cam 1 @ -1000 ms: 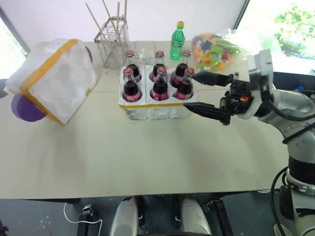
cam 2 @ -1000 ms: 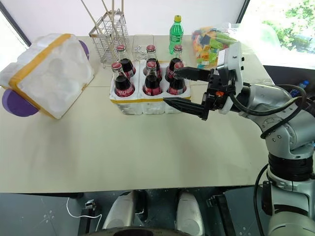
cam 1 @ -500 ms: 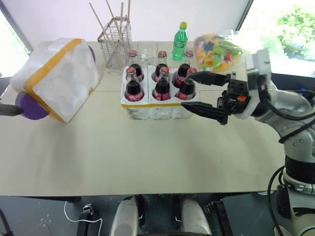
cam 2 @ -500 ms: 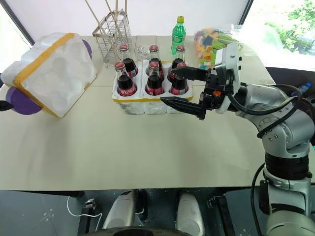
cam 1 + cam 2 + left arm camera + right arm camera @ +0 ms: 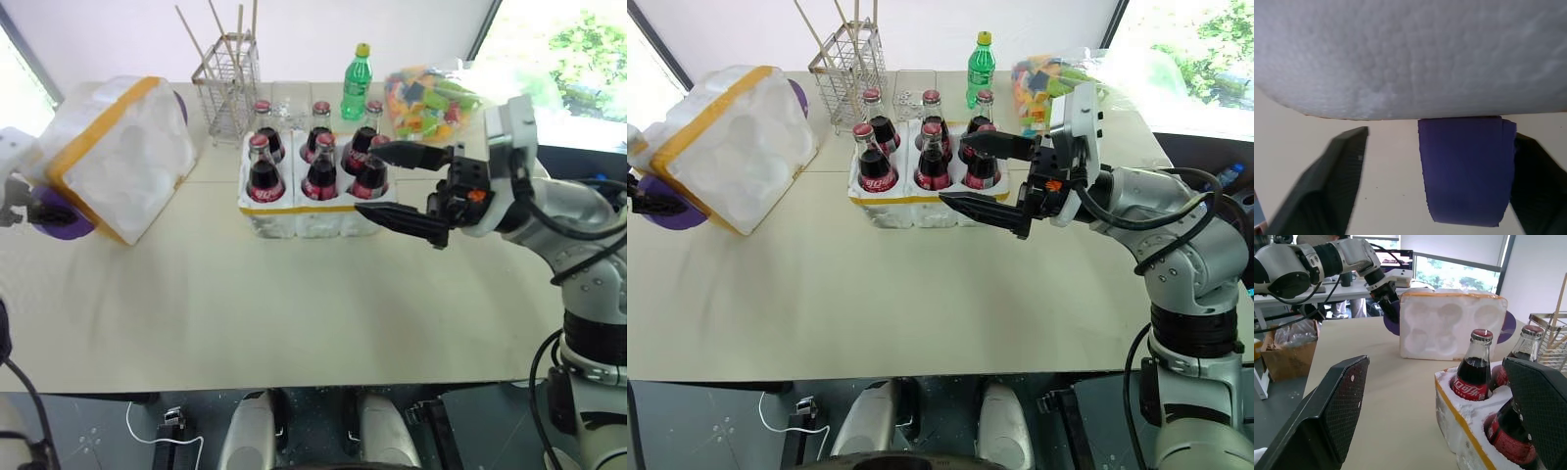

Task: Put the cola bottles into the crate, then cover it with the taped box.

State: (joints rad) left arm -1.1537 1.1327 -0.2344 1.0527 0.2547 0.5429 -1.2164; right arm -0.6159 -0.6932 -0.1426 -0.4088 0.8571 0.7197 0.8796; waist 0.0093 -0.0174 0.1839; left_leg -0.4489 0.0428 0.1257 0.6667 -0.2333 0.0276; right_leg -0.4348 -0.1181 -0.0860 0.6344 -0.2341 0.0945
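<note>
I see six glass cola bottles (image 5: 318, 166) seated in the foam crate (image 5: 313, 211); my left gripper (image 5: 1435, 181) straddles the pebbly taped box's (image 5: 118, 157) purple disc (image 5: 1465, 169), fingers apart; right gripper (image 5: 392, 183) gapes beside the crate.

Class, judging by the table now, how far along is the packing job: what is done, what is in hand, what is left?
Done: six cola bottles stand in the crate. In hand: the left claw straddles a purple disc on the taped box, not clearly gripping; the right claw is open beside the crate. Left: lifting the box over the crate.
</note>
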